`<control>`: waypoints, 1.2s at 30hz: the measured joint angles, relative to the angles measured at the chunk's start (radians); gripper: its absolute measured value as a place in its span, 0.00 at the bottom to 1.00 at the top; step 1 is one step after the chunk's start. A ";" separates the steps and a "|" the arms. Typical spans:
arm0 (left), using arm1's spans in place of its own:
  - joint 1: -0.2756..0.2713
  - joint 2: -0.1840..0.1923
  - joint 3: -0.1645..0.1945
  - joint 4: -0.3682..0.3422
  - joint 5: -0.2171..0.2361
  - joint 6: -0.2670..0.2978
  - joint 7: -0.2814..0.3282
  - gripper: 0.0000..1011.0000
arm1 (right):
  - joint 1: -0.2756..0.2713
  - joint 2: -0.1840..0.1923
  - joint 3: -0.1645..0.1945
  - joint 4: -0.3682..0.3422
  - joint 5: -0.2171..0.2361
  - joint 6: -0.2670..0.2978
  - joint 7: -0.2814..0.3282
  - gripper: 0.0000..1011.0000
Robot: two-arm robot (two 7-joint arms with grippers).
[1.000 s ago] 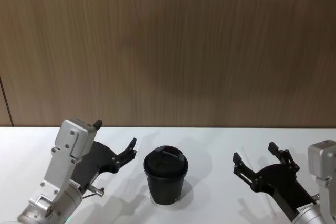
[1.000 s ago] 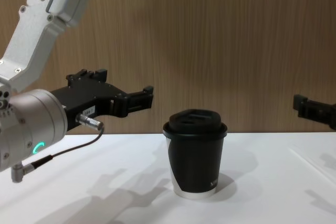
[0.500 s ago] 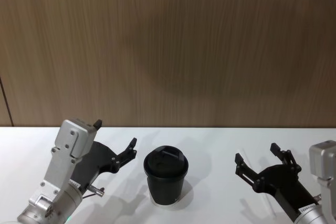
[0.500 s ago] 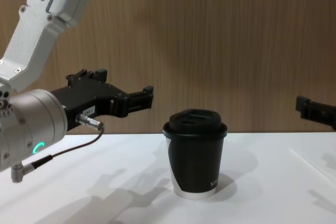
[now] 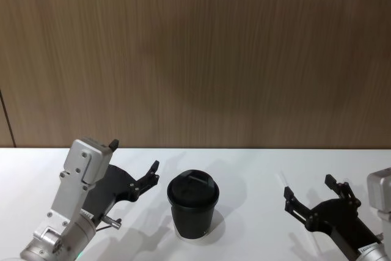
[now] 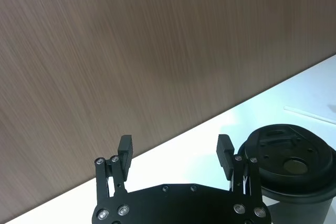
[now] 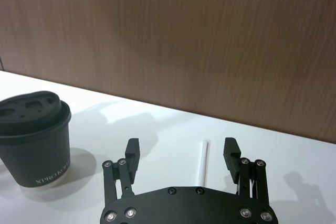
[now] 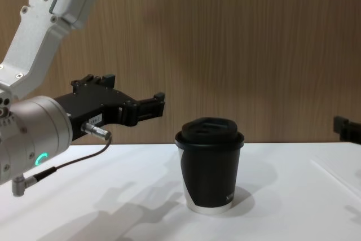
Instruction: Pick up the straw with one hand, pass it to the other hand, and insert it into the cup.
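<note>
The right gripper (image 7: 181,148) is held spread wide and empty, with the straw (image 7: 203,163) lying flat on the table (image 7: 157,124) just ahead, nearer one finger. The left gripper (image 5: 134,156) is likewise spread, beside the cup (image 5: 193,203). If closed off-centre, the straw may be rolled aside or gripped crooked.

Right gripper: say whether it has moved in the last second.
Yes: the right gripper has pulled rightward and down in the head view, farther from the cup.
</note>
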State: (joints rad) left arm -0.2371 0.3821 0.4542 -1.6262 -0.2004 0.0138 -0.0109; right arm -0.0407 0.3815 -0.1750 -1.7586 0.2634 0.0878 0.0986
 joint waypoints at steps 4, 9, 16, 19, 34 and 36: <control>0.000 0.000 0.000 0.000 0.000 0.000 0.000 0.99 | -0.005 0.004 0.007 0.000 0.000 0.010 0.003 0.99; 0.000 0.000 0.000 0.000 0.000 0.000 0.000 0.99 | -0.016 0.012 0.019 0.000 0.001 0.028 0.011 0.99; 0.000 0.000 0.000 0.000 0.000 0.000 0.000 0.99 | -0.026 0.015 0.028 0.001 0.001 0.039 0.017 0.99; 0.000 0.000 0.000 0.000 0.000 0.000 0.000 0.99 | -0.032 0.017 0.033 0.001 0.001 0.044 0.022 0.99; 0.000 0.000 0.000 0.000 0.000 0.000 0.000 0.99 | -0.058 0.020 0.044 -0.002 -0.006 0.060 0.038 0.99; 0.000 0.000 0.000 0.000 0.000 0.000 0.000 0.99 | -0.060 0.020 0.045 -0.004 -0.008 0.061 0.039 0.99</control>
State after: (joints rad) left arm -0.2372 0.3821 0.4542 -1.6262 -0.2004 0.0139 -0.0109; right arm -0.1007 0.4019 -0.1301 -1.7621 0.2556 0.1490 0.1378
